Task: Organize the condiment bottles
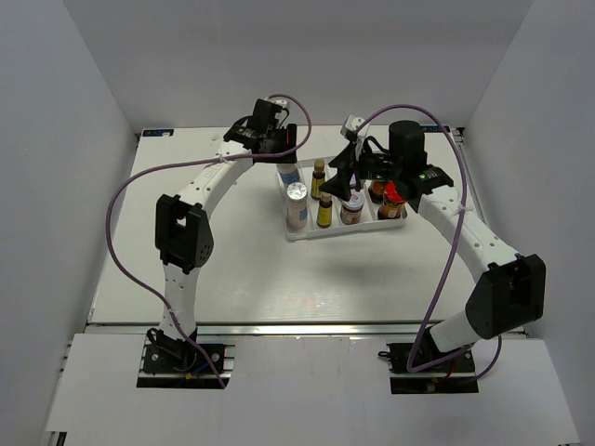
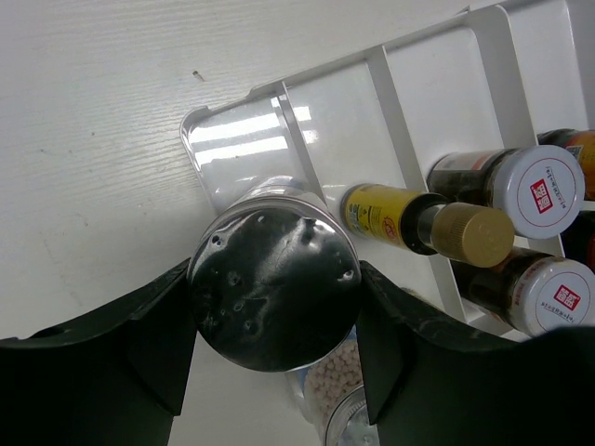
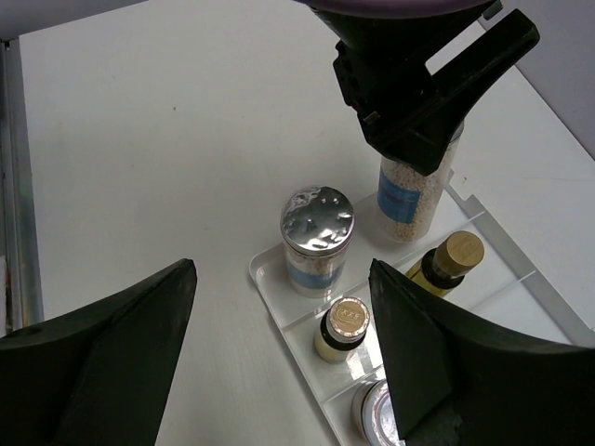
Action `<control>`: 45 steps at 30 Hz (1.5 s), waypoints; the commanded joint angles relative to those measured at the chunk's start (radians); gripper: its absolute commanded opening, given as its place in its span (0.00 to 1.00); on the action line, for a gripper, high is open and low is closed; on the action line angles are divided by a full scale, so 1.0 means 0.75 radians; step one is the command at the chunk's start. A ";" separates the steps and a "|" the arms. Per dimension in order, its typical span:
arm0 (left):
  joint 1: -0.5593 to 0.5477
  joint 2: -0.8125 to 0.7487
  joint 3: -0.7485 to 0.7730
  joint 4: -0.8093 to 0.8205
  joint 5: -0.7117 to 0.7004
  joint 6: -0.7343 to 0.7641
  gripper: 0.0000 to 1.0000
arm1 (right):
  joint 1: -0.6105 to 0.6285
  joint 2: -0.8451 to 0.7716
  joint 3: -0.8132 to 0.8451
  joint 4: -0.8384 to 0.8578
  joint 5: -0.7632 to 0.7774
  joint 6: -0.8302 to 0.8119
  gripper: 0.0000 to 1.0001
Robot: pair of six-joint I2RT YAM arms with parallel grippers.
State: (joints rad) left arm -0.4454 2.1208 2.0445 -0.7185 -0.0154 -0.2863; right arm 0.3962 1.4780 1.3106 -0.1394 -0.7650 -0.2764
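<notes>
Left hand (image 2: 274,321) has its catch. Its two black fingers (image 2: 158,344) press on either side of the silver cap of the white granule-filled bottle with the blue label (image 3: 407,200), partly closed and clamped there. That bottle is upright, long axis vertical, directly beneath the hand. It sits at the far end of the leftmost compartment of the white ribbed plastic tray (image 2: 339,107). Whether its base is down on the tray floor, I can't tell.

Just nearer the robot in the same compartment stands the second white bottle with a crinkled silver cap (image 3: 316,243). One compartment over, the slim amber bottles with gold caps (image 3: 451,260) stand in line. Right hand (image 1: 346,178) hangs over the tray's middle, fingers spread wide, holding nothing.

So the line that matters is vertical: bottle below, left hand above, and the left arm is the one in charge. My read is that the next move is to let go and rise straight up. The neighbouring bottle stands close, and any sideways drift could knock it.
</notes>
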 commanded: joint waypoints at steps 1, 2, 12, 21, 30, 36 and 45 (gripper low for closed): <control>-0.018 -0.028 0.043 0.044 -0.002 0.022 0.20 | -0.013 -0.042 -0.001 0.041 -0.015 0.009 0.80; -0.026 -0.024 0.041 0.038 -0.012 0.026 0.21 | -0.015 -0.042 0.001 0.039 -0.015 0.009 0.81; -0.059 0.007 0.031 0.021 -0.067 0.038 0.69 | -0.039 -0.034 0.001 0.045 -0.021 0.006 0.83; -0.061 -0.009 0.072 0.011 -0.076 0.030 0.94 | -0.056 -0.034 0.010 0.037 -0.017 0.011 0.85; -0.059 -0.189 0.207 -0.030 -0.149 -0.003 0.98 | -0.058 -0.018 0.124 -0.074 0.316 0.119 0.89; -0.057 -0.467 -0.030 0.089 -0.064 -0.038 0.98 | -0.064 0.095 0.432 -0.413 0.680 0.133 0.89; -0.057 -0.887 -0.453 0.218 -0.057 -0.027 0.98 | -0.064 -0.031 0.392 -0.348 0.857 0.090 0.90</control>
